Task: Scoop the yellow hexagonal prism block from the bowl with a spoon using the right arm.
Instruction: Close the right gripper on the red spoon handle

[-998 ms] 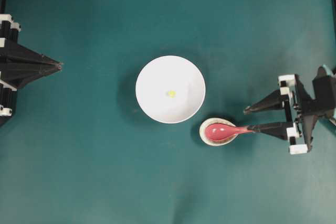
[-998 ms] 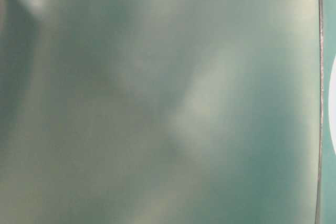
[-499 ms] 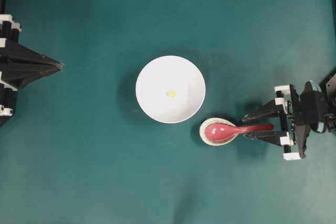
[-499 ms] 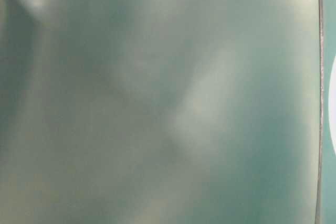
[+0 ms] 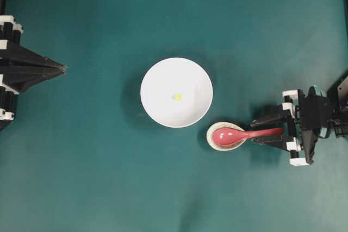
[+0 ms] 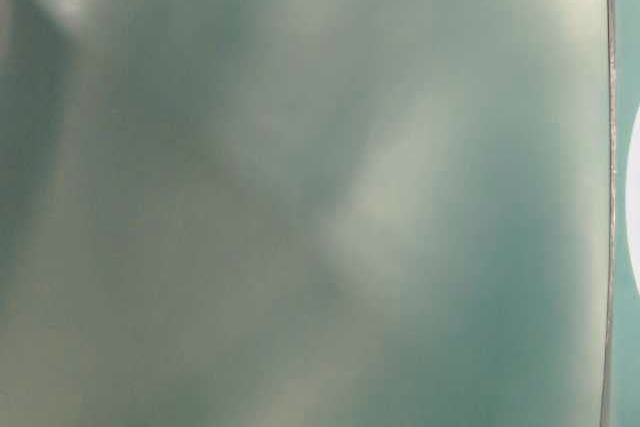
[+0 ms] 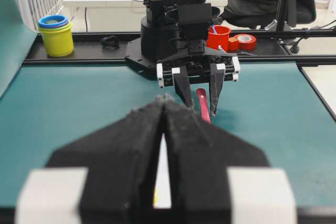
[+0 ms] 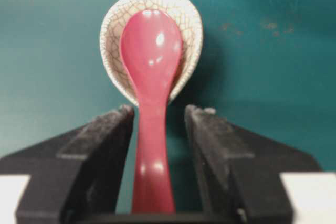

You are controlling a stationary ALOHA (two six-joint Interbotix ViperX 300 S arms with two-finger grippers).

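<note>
The white bowl (image 5: 163, 80) sits mid-table with the tiny yellow block (image 5: 177, 96) near its centre. To its lower right, the pinkish-red spoon (image 5: 234, 135) rests with its scoop in a small speckled dish (image 5: 212, 130) and its handle pointing right. My right gripper (image 5: 254, 131) is open around that handle. In the right wrist view the spoon (image 8: 152, 56) runs between the fingers of the right gripper (image 8: 158, 111), with a gap on each side. My left gripper (image 5: 63, 68) is shut at the far left, well away from the bowl.
The table-level view is a blur of teal. Beyond the table's far edge in the left wrist view stand stacked yellow cups (image 7: 55, 36), a red cup (image 7: 218, 37) and red tape rolls (image 7: 244, 41). The right arm's base (image 7: 173, 30) rises behind its gripper.
My right gripper has shifted so that its fingers now lie on either side of the spoon's handle, still open. Bowl, block, spoon and left arm have not moved.
</note>
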